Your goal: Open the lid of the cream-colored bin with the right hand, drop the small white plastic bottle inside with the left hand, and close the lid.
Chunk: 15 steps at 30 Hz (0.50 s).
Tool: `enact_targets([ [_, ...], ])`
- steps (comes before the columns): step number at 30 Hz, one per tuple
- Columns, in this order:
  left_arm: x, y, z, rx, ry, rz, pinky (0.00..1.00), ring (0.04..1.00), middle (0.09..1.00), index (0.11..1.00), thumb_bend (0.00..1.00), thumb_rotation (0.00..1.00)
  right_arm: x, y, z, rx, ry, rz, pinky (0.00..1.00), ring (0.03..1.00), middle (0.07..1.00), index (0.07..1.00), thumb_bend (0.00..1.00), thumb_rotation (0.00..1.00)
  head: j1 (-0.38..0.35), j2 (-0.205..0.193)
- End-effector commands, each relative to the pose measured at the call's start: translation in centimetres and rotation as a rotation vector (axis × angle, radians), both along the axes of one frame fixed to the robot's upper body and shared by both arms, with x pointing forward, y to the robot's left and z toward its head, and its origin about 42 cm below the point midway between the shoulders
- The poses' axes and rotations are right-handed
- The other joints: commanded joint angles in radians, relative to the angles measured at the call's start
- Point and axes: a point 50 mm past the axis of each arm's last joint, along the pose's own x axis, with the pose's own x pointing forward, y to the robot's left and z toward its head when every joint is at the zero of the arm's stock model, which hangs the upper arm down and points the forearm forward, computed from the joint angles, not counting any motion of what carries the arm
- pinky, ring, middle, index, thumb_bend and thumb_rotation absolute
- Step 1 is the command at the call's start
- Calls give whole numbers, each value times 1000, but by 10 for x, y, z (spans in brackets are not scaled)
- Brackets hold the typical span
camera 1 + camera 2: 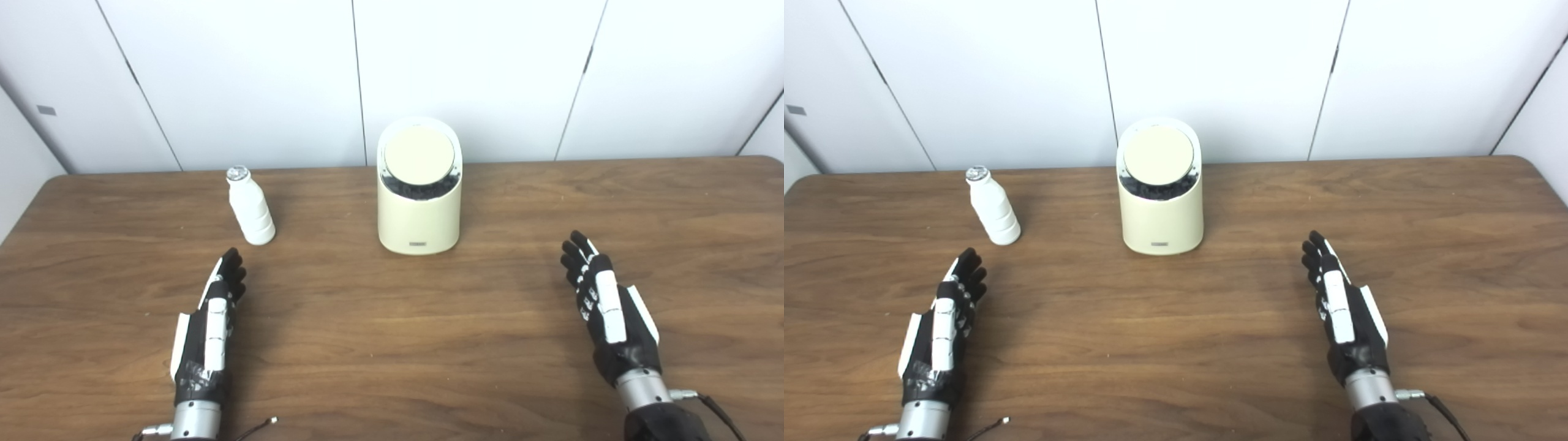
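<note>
1. Bottle and bin both wait untouched; nearest us, our left hand and right hand hover above the worktop, fingers extended and released, grasping nothing.
2. Farther out, the small white plastic bottle stands upright just beyond the left hand, well left of the bin, its foil cap intact.
3. At centre, the cream-colored bin stands near the far edge; its round lid sits tilted toward us, with a dark liner showing beneath.
4. We judge nothing done: opening, dropping and closing all remain.
5. A small plate on the bin's base carries writing too small to read.
</note>
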Motion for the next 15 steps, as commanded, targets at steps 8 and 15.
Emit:
enact_targets([
  [8,4,-3,0,1,-26,-9,980,971,968,966,539,1000,6,0,10,-10,-57,12,1000,951,941,948,645,1000,-5,-1],
  [15,4,-3,0,3,-25,-10,988,974,968,966,546,998,6,0,10,-15,-60,11,1000,956,947,952,636,1000,-5,-1],
])
